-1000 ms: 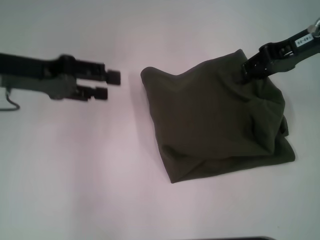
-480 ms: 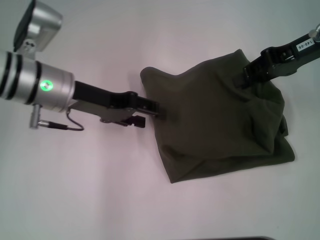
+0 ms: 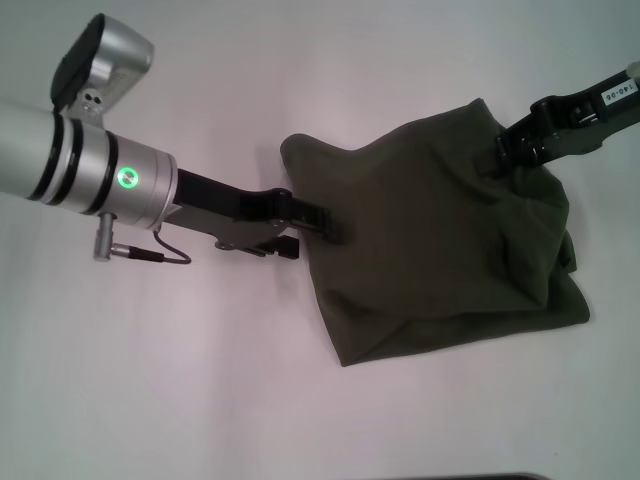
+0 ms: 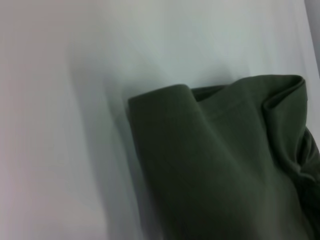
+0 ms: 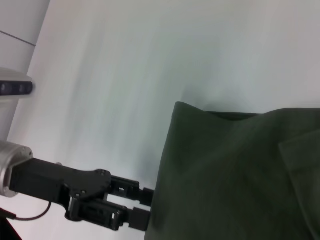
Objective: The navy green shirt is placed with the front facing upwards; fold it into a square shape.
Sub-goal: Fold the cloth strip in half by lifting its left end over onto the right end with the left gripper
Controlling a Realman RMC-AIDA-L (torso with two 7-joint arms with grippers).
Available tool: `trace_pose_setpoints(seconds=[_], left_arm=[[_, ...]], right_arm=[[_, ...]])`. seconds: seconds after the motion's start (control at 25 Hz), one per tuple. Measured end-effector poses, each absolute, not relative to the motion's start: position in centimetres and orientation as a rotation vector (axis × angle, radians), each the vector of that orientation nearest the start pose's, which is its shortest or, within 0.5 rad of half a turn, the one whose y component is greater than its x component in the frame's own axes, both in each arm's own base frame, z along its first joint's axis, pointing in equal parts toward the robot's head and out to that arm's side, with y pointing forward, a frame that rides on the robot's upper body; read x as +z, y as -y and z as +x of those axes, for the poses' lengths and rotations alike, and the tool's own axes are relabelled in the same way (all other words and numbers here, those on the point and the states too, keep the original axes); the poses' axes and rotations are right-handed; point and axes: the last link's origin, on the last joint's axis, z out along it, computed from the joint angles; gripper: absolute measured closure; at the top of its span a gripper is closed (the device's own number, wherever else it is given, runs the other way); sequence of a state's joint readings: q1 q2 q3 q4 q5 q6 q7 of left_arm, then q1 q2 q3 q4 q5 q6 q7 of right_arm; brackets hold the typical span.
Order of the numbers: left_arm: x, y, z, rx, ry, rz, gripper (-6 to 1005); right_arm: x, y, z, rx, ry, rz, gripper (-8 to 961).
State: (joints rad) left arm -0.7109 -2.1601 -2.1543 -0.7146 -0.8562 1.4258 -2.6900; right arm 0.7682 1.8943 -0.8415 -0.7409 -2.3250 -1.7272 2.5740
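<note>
The navy green shirt (image 3: 440, 240) lies as a folded, roughly square bundle right of centre on the white table; its lettering and neck label are hidden. My left gripper (image 3: 308, 233) is open at the bundle's left edge, with one finger on top of the cloth and the other beside the edge. The right wrist view shows it (image 5: 142, 205) touching the shirt's edge (image 5: 240, 170). The left wrist view shows only the shirt's folded corner (image 4: 225, 170). My right gripper (image 3: 508, 150) is at the bundle's far right corner.
The white table (image 3: 200, 380) runs bare to the left and in front of the shirt. My left arm's silver wrist (image 3: 100, 170), with a thin cable, reaches in from the left. A dark strip (image 3: 480, 477) shows at the near edge.
My left arm has swept right from the far left until its gripper reached the shirt's left edge. My right gripper has barely moved. The shirt has kept its shape.
</note>
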Motion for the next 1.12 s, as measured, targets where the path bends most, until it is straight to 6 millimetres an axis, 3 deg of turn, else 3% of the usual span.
trace_pose_setpoints(seconds=[0.72, 0.96, 1.12], left_arm=[[-10.1, -35.0, -18.7, -0.061, 2.055, -2.447, 293], [-10.0, -35.3, -18.0, -0.03, 2.007, -2.49, 301], [-10.0, -35.4, -17.9, -0.023, 2.003, -2.485, 405]], right_arm=[[5.7, -37.2, 23.0, 0.055, -1.85, -2.498, 620], [5.8, -37.2, 23.1, 0.057, -1.852, -2.495, 614], [5.8, -37.3, 23.1, 0.059, -1.852, -2.493, 610]])
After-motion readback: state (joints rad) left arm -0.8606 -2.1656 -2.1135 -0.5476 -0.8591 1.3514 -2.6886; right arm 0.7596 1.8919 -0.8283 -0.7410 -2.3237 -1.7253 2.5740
